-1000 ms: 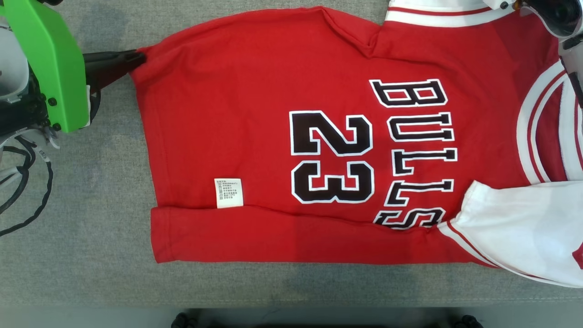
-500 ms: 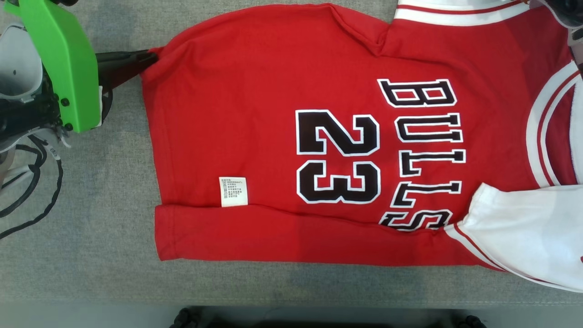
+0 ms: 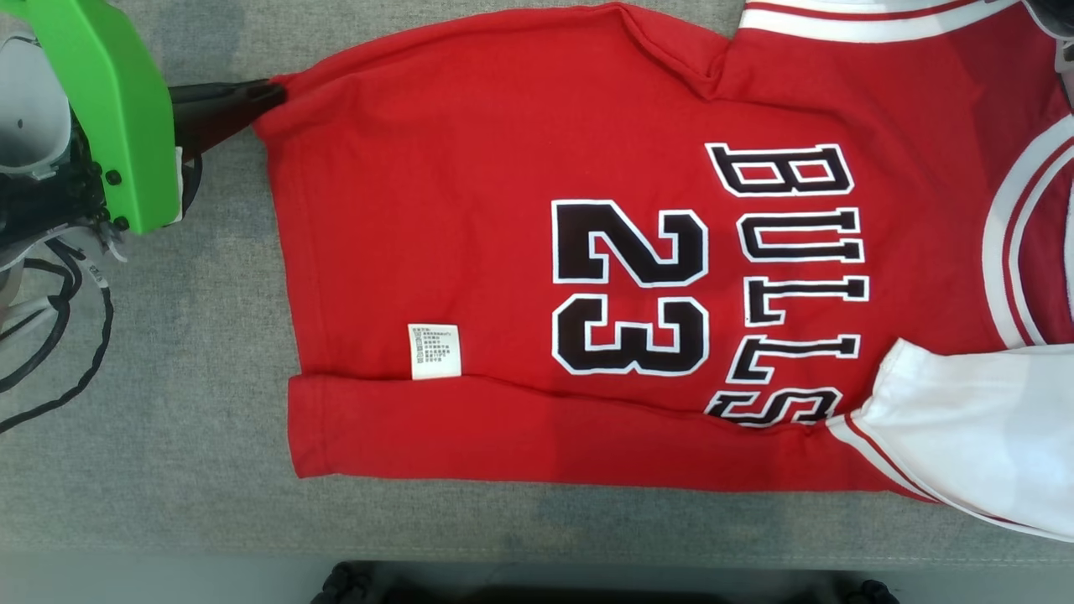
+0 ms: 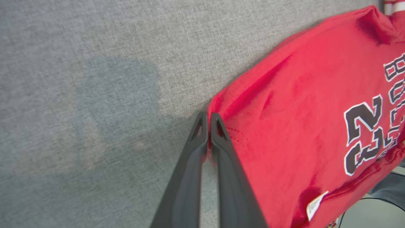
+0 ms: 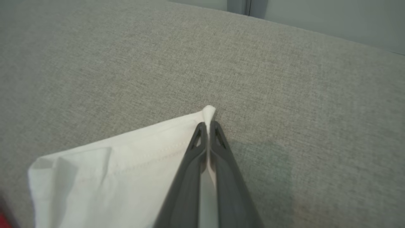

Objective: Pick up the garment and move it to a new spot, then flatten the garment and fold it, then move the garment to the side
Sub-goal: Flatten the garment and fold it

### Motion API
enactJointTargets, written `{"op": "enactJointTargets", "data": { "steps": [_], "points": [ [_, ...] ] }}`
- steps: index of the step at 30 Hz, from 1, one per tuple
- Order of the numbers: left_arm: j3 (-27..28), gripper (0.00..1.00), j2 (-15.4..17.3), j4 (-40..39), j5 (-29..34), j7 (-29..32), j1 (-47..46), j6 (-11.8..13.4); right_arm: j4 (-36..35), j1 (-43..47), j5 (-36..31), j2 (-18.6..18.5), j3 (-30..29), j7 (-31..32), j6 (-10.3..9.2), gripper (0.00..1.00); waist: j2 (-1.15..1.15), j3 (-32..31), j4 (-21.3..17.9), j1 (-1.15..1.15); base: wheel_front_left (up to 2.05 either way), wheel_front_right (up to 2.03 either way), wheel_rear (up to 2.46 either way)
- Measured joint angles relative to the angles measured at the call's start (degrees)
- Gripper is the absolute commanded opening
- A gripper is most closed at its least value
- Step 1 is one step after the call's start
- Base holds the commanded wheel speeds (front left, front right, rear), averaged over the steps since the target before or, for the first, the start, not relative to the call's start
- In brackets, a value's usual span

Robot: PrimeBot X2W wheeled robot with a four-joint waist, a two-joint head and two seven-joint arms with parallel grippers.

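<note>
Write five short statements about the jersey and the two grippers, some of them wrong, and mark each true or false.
1. The left gripper is shut on a corner of the red garment. True.
2. The right gripper hangs open above the cloth. False: it is shut on a white corner of the garment.
3. The number printed on the garment reads 32. False: it reads 23.
4. A white care label lies on the red cloth, next to the folded-over lower edge. True.
5. The garment lies on a grey fabric surface. True.
</note>
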Motion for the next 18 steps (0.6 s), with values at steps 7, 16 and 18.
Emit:
{"op": "enactJointTargets", "data": {
  "steps": [7, 16, 18],
  "points": [
    [1.54, 0.0, 1.25, 0.6, 2.09, -1.7, -0.05, -0.07, -0.18, -0.07, 1.67, 0.63, -1.71, -1.99, 0.0, 0.0, 0.0, -0.22, -1.25, 0.0, 0.0, 0.0, 0.0],
    [1.74, 0.0, 1.66, 1.82, 2.82, -3.08, -0.16, -0.57, -0.55, -0.35, 2.04, -1.37, -4.27, -4.68, -0.01, 0.0, 0.0, -1.06, -2.84, 0.0, 0.0, 0.0, 0.0],
    [1.99, 0.0, 1.66, 1.97, 3.02, -3.63, -0.19, -0.57, -0.97, -0.39, 2.47, -1.3, -4.65, -5.22, 0.0, 0.0, 0.0, -1.09, -3.0, 0.0, 0.0, 0.0, 0.0]
  ]
}}
